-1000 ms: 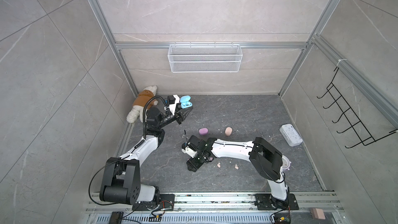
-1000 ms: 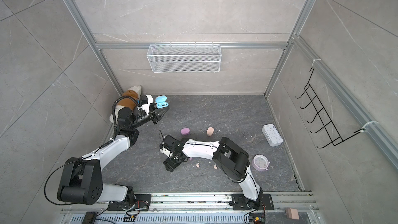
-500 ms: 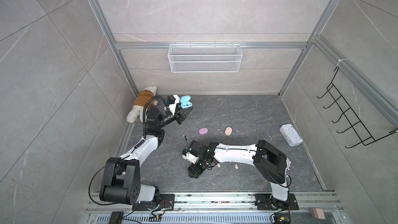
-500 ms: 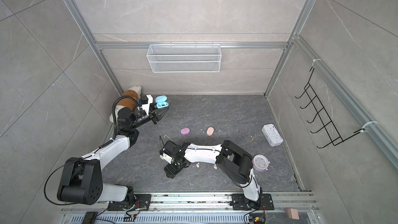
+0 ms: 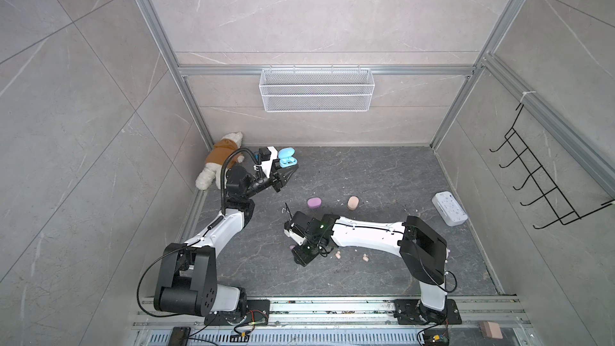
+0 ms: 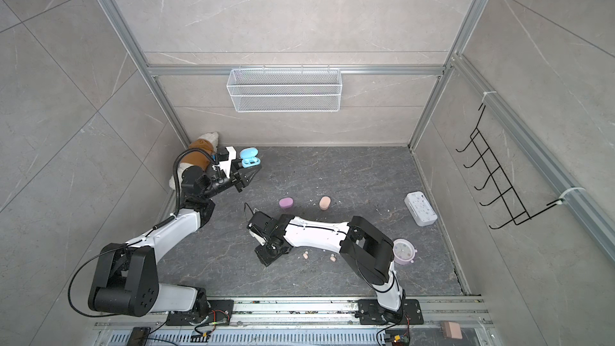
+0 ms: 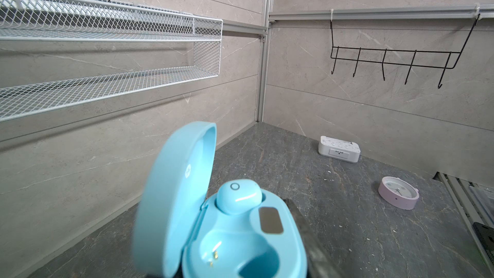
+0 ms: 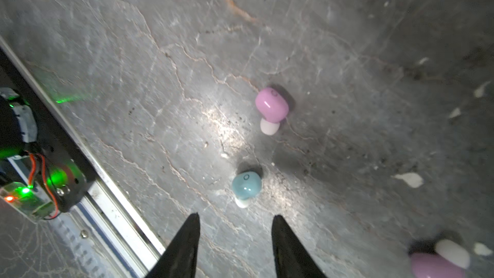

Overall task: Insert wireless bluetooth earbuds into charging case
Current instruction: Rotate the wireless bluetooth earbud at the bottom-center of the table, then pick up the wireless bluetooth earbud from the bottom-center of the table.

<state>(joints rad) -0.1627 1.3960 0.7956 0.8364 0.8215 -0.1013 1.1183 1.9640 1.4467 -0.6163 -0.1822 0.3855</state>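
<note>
Toward the front of the desk (image 5: pixel 366 281), my right gripper (image 8: pixel 236 216) has barely shifted, jaws apart and empty just short of a light blue earbud (image 8: pixel 246 185). My left gripper (image 5: pixel 285 174) stays clamped on the open blue charging case (image 7: pixel 240 231), one bud (image 7: pixel 238 196) seated in it. White crumbs (image 8: pixel 409 179) dot the dark veined desk between grey tiled walls (image 5: pixel 316 11).

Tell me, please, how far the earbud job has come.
Done: one blue bud sits in the open blue case, held by the left gripper. In hand: the right gripper hovers open over the second blue bud on the floor. Left: that bud's empty socket, the lilac buds and peach buds.
</note>
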